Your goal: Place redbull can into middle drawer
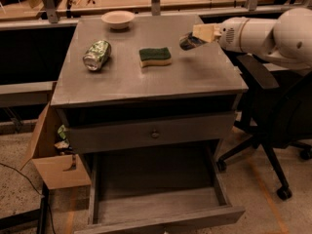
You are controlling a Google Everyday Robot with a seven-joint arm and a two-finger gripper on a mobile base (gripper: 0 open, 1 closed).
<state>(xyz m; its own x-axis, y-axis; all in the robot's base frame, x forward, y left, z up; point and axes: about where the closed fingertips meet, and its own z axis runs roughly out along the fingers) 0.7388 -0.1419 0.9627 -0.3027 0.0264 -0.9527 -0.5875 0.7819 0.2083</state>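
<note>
My gripper (194, 37) hangs over the right part of the grey cabinet top (146, 84), reaching in from the right. It is shut on the redbull can (186, 42), a slim dark-and-silver can held tilted well above the surface, with one end pointing left. The middle drawer (156, 206) is pulled open at the bottom front, below and to the left of the gripper. Its flat bottom is bare.
A green-and-white can (96, 55) lies on its side at the left of the top. A green sponge (155, 56) lies in the middle and a white bowl (118, 19) at the back. The knobbed drawer front (154, 133) is shut. A cardboard box (51, 155) stands left, an office chair (273, 126) right.
</note>
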